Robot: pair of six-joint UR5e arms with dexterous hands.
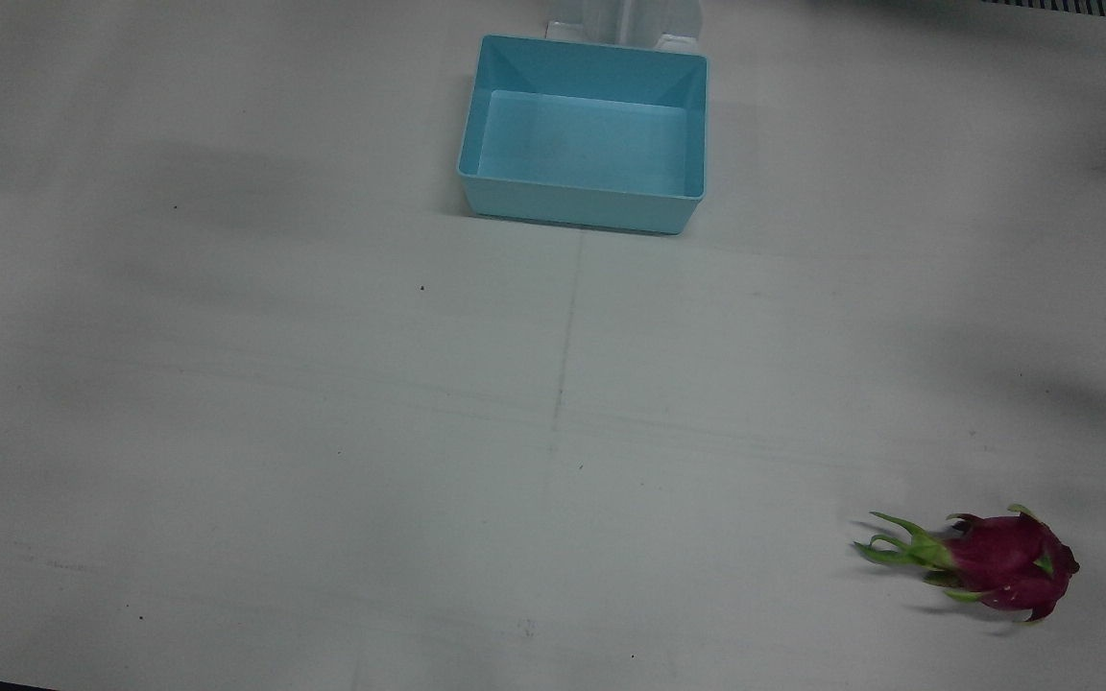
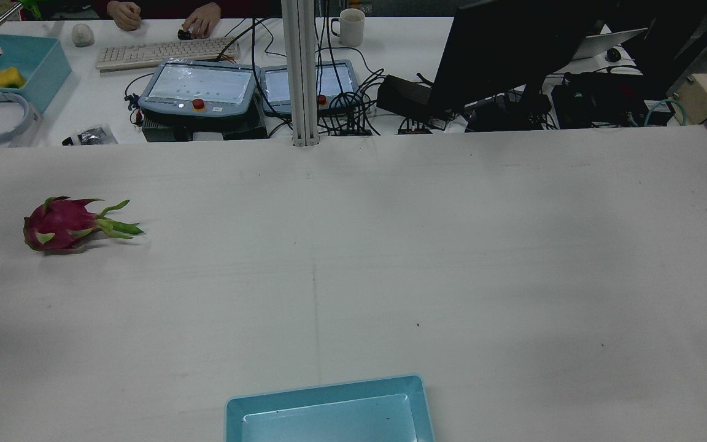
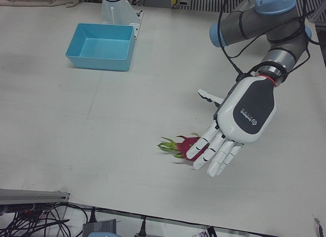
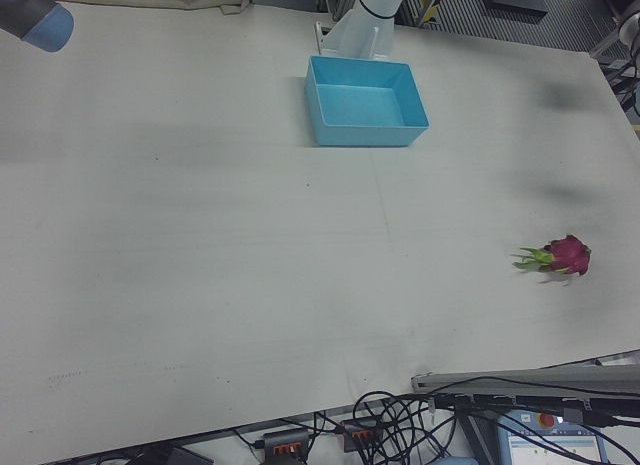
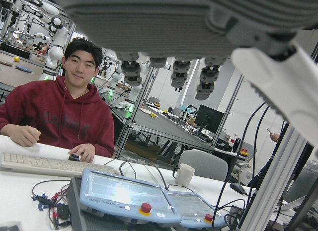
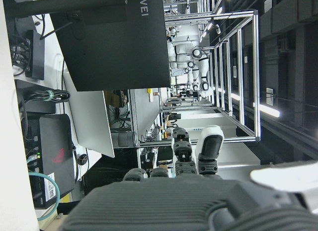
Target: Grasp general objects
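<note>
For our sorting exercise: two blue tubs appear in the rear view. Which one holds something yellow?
The blue tub on the operators' desk, far left, holds a yellow object. The blue tub on the robot's table holds nothing visible.

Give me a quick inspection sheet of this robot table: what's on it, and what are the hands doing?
Surface: white table, bare apart from two things.
Job's things: dragon fruit lying on its side; blue bin empty.
Clutter: nothing seen on the table.
Hands: left hand open, above the fruit, holding nothing; right hand holds nothing, fingers apart.
Cables: tangle on the operators' desk.
Surroundings: keyboard, mug, monitor, a seated person.
</note>
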